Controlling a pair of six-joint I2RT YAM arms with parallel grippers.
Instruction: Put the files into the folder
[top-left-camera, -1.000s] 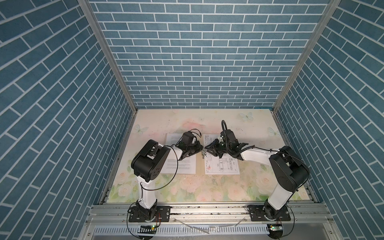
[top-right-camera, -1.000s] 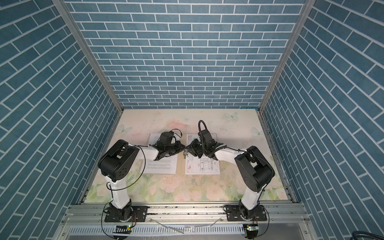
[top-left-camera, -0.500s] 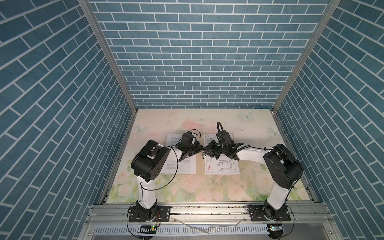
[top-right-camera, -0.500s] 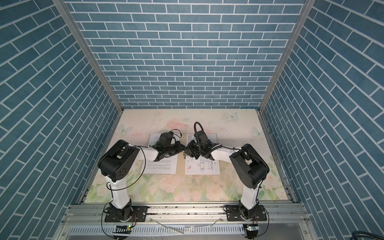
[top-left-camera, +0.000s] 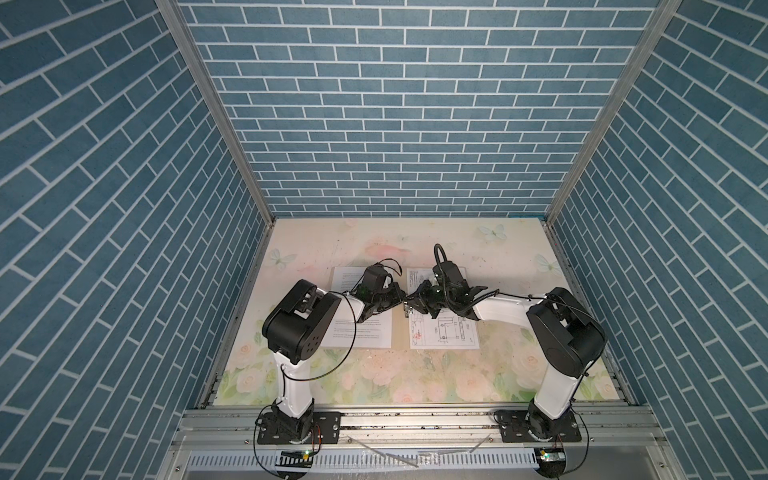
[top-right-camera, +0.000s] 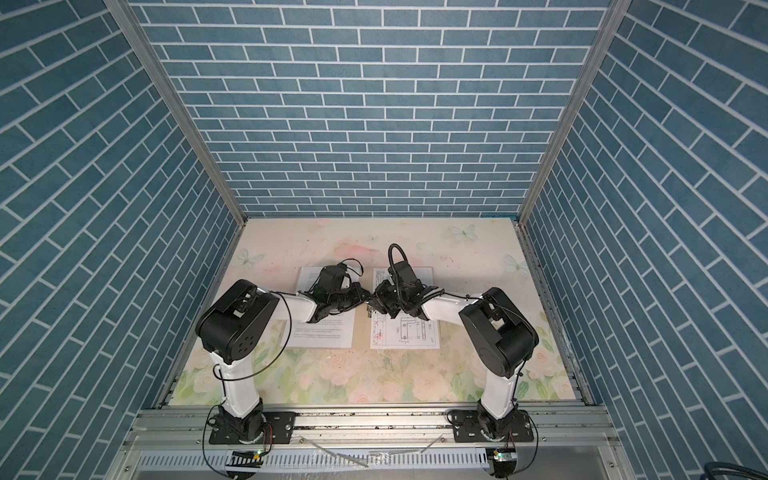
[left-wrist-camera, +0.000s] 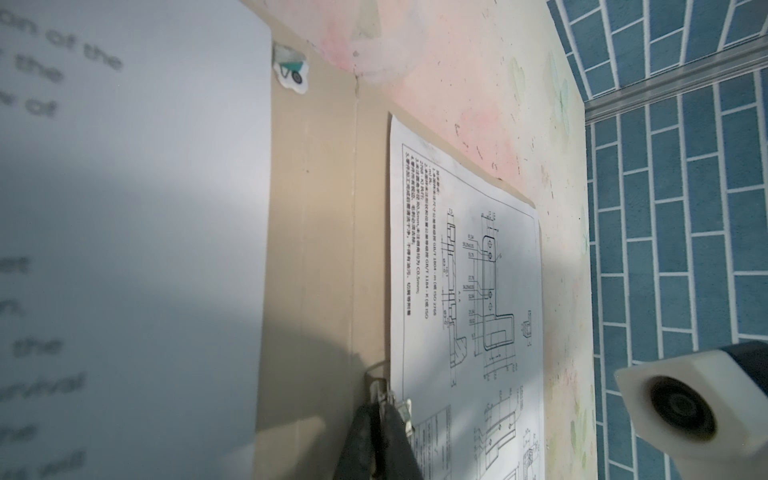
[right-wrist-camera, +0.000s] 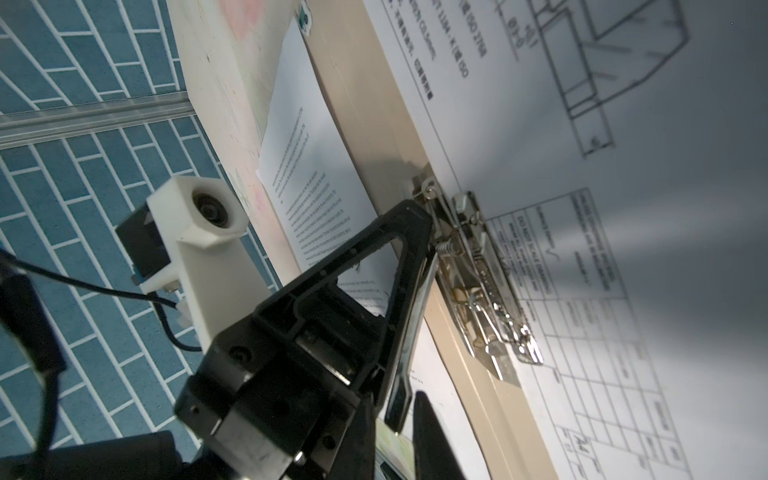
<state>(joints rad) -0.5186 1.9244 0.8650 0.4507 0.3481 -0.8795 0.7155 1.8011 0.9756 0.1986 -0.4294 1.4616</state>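
The tan folder lies open and flat on the floral desk, spine running away from the robot's base. Two white sheets rest on its inner faces. The text sheet occupies the left half; the drawing sheet occupies the right half. In both top views the sheets lie side by side with the bare spine strip between them. A small sticker showing a teal wheelbarrow sits at the far end of the spine, just beside the text sheet's corner.

A metal clip is fixed beside the spine, along the inner edge of the drawing sheet.

The left pincer reaches in from the left to the spine. Its fingers are pressed together, and their tips touch the end of the clip; in the right wrist view they sit against the clip's spring and wire. Whether anything is pinched between them cannot be told.

The right pincer reaches in from the right and meets the left one over the spine, above the clip. Its two dark fingers show at the edge of the right wrist view, slightly apart.
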